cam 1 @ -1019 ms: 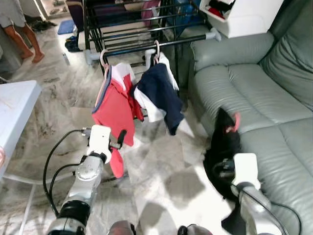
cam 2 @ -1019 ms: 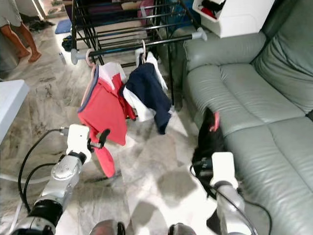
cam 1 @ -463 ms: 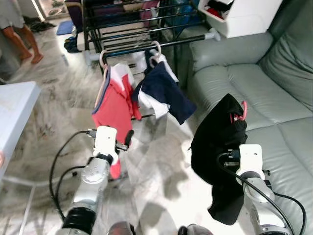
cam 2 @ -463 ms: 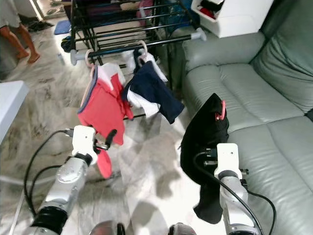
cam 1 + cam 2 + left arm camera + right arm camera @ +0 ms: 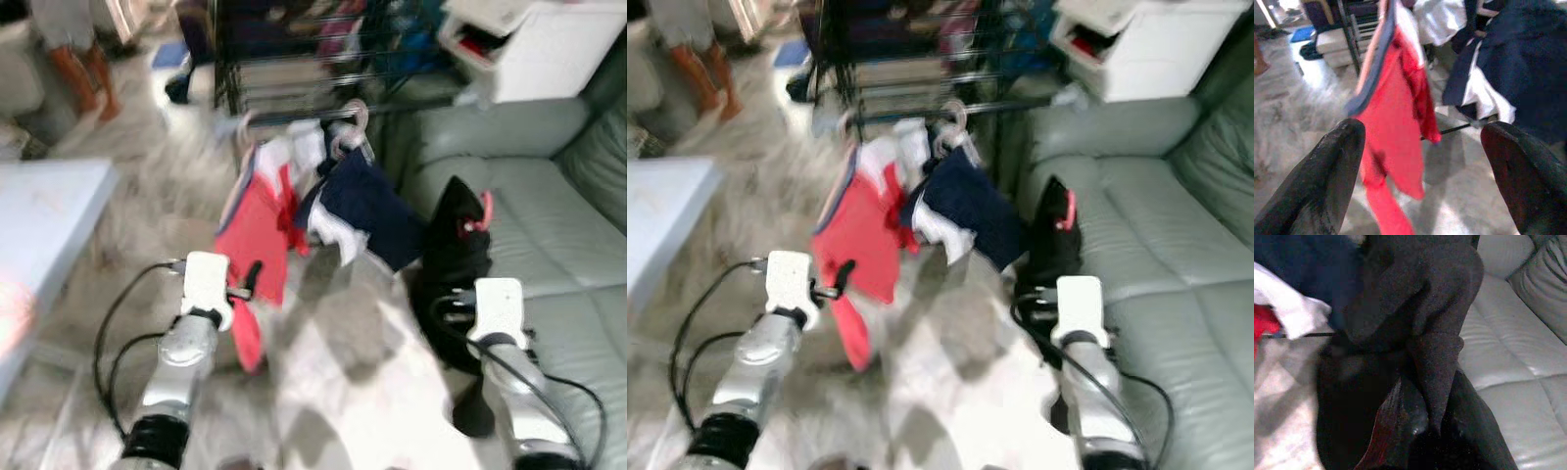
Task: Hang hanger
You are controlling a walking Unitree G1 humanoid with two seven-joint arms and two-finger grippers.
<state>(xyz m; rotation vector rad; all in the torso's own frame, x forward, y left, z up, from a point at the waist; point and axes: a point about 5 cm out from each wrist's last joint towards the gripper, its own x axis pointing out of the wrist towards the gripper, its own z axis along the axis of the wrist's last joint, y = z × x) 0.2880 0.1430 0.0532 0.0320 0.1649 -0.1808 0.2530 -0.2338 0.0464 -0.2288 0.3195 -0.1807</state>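
Note:
A black garment (image 5: 456,255) on a pink hanger (image 5: 482,211) hangs in front of the sofa, with my right gripper (image 5: 446,313) shut on its cloth (image 5: 1415,308). Just to its left, a navy and white garment (image 5: 367,201) and a red shirt (image 5: 257,230) hang from hooks on the front rail of the black drying rack (image 5: 294,59). My left gripper (image 5: 1420,196) is open and empty. It is held low, facing the red shirt (image 5: 1396,117) without touching it. The head views are blurred.
A grey leather sofa (image 5: 558,225) runs along the right. A white table (image 5: 49,215) stands at the left. A person's legs (image 5: 73,59) are at the far left and a white cabinet (image 5: 529,44) at the far right. Marble floor lies between my arms.
The whole picture has shifted and blurred, so the camera has moved. Over the last second my right gripper lifted the black garment up from low beside the sofa. The left arm kept its pose.

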